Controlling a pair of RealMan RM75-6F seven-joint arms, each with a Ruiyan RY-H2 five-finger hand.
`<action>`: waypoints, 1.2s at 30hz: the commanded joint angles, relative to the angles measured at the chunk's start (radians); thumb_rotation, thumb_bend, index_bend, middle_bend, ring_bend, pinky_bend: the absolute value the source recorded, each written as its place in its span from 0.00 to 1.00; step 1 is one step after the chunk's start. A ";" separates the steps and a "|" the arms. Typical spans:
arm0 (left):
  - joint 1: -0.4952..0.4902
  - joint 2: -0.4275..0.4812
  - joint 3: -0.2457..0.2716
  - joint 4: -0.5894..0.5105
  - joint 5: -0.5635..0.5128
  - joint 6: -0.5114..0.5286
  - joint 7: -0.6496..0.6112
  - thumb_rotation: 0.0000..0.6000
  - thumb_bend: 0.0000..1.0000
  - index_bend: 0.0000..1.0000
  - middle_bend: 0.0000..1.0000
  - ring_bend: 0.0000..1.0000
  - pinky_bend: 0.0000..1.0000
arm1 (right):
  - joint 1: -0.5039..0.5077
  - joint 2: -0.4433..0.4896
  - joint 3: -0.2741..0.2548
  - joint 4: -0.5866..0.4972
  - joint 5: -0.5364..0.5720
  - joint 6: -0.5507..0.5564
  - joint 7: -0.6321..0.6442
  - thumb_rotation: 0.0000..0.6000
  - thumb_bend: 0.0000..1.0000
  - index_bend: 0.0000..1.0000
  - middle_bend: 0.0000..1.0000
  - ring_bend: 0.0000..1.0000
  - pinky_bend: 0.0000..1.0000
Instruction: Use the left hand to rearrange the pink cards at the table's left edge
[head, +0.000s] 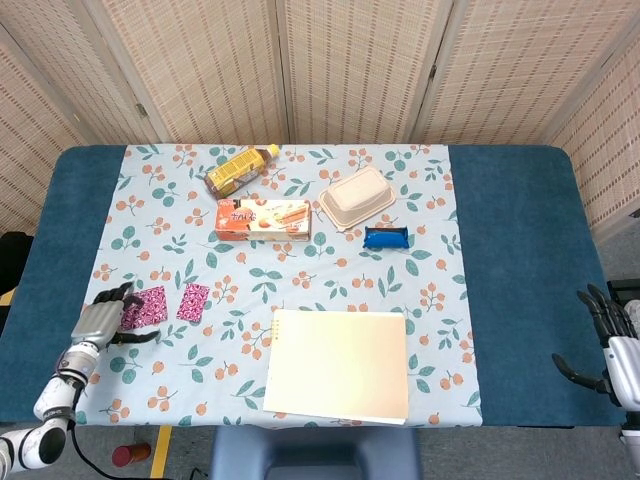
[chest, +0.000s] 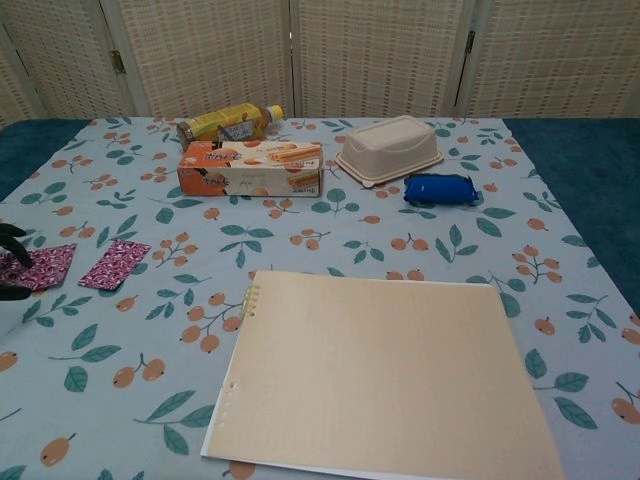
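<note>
Left hand: my left hand (head: 100, 321) lies low at the table's left side, its dark fingers (head: 116, 295) spread over the outer edge of the nearer pink card; whether they press on it or merely overlap it I cannot tell. In the chest view only fingertips (chest: 14, 240) show at the frame's left edge.
Grasp: nothing is clasped; the fingers are apart.
Left pink card: the left pink card (head: 146, 307) is a small flat rectangle in deep pink with a fine dark pattern, lying on the floral cloth just beside my fingers, slightly skewed.
Right pink card: the right pink card (head: 193, 301) has the same colour and pattern and lies flat just beside the first, a narrow strip of cloth between them; it also sits at a slight angle.
Right hand: my right hand (head: 612, 345) hangs off the table's right edge, fingers parted, holding nothing.
Tablecloth: a pale blue tablecloth (head: 430, 250) printed with orange berries and green leaves covers the middle of the dark blue table (head: 520, 240).
Notebook: a beige spiral notebook (head: 339, 363) lies closed near the front edge, right of the cards.
Far side: a yellow drink bottle (head: 238, 169) lies on its side; in front of it is an orange biscuit box (head: 262, 218); to the right are a beige lidded food container (head: 355, 197) and a small blue packet (head: 387, 238).
</note>
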 joint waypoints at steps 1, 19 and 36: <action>0.007 0.002 0.001 0.004 -0.004 0.001 -0.008 0.51 0.14 0.27 0.00 0.00 0.00 | 0.001 0.000 0.001 0.000 0.000 -0.001 0.001 1.00 0.28 0.04 0.00 0.00 0.00; 0.032 0.029 -0.024 -0.026 0.027 0.056 -0.044 0.58 0.14 0.25 0.00 0.00 0.00 | -0.002 0.004 0.000 0.000 -0.005 0.008 0.003 1.00 0.28 0.04 0.00 0.00 0.00; -0.019 0.040 -0.058 -0.103 0.020 0.052 0.021 1.00 0.17 0.21 0.00 0.00 0.00 | 0.001 0.014 0.002 0.001 -0.007 0.008 0.004 1.00 0.28 0.04 0.00 0.00 0.00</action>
